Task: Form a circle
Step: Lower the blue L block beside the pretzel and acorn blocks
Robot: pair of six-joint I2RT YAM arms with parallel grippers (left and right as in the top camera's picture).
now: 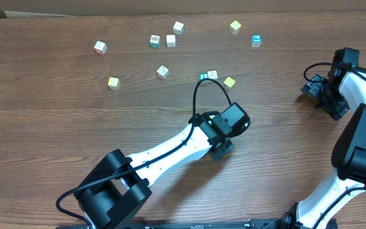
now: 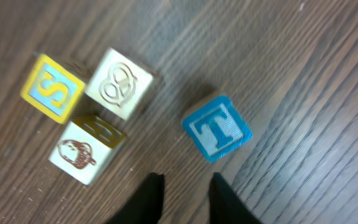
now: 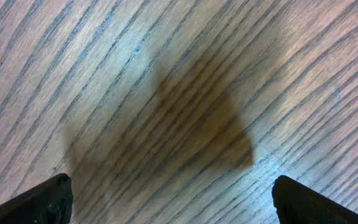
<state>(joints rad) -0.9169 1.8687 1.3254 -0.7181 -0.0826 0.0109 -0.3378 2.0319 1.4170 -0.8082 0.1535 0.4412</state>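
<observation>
Closest to our left wrist camera, the left gripper [image 2: 188, 186] shows two dark fingertips at the bottom edge, parted only narrowly and grasping nothing. Just beyond them lies the circle [image 2: 101, 121] we are forming, and we judge it roughly three parts done. The yellow cube [image 2: 53, 87], the pretzel cube [image 2: 118, 83] and the acorn cube [image 2: 82, 151] huddle together, each touching a neighbour. The blue cube [image 2: 216, 127], marked with a T, stands apart to their right, with a strip of bare surface [image 1: 43, 127] between it and the two white ones. So the ring is not yet closed. What is left, as we read it, is to bring the blue cube in against the pretzel and acorn cubes.

Nothing lies in that strip, so the way in looks free. From overhead we cannot pick out these four with certainty; our left arm [image 1: 170, 149] may cover them. Loose cubes [image 1: 162, 72] lie scattered over the far half of the surface. A few sit just beyond the arm's wrist and could get knocked, while the rest are well apart. Our right gripper [image 3: 179, 202] hangs spread wide and empty over bare wood, well away at the right side.
</observation>
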